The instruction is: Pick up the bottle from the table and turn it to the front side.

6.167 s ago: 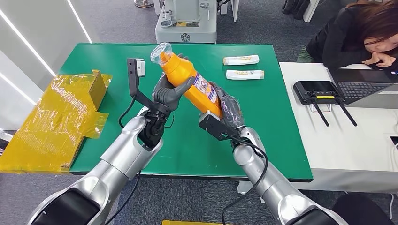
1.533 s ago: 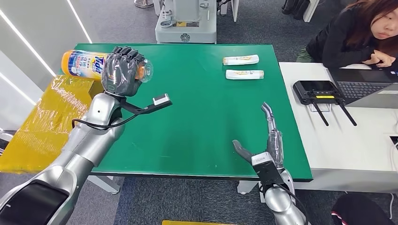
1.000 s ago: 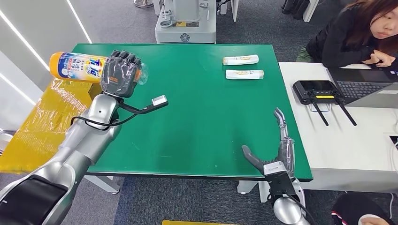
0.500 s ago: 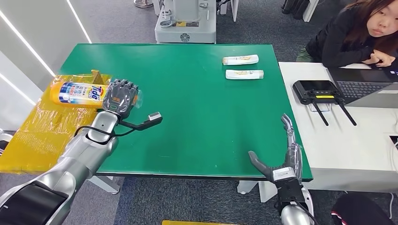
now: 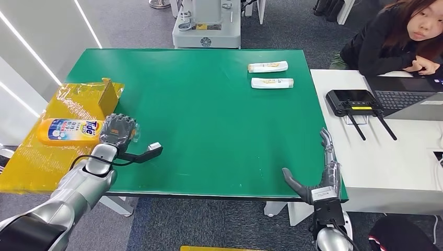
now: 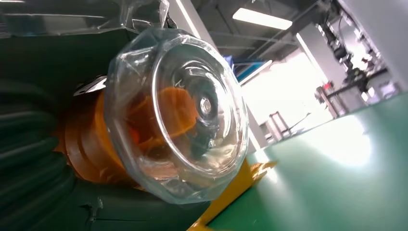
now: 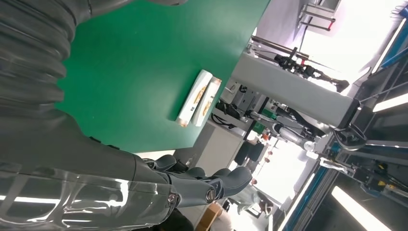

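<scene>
My left hand point(image 5: 118, 131) grips the orange Tide bottle point(image 5: 69, 130) near its neck. The bottle lies level over the yellow wrapped box point(image 5: 62, 157) off the table's left edge, label up and base pointing left. In the left wrist view the bottle's clear cap point(image 6: 179, 113) faces the camera, with the orange neck behind it and my dark fingers point(image 6: 29, 159) around it. My right hand point(image 5: 319, 177) hangs open at the table's near right edge, fingers spread, holding nothing.
Two white tubes point(image 5: 268, 67) point(image 5: 272, 82) lie at the far right of the green table point(image 5: 219, 115). A white desk point(image 5: 397, 157) on the right carries a black controller point(image 5: 352, 103) and a laptop. A person point(image 5: 397, 36) sits behind it. A grey machine point(image 5: 207, 26) stands beyond the table.
My left hand has carried the bottle down and leftwards, from high above the green table to low over the yellow box. My right hand has drawn back to the near edge.
</scene>
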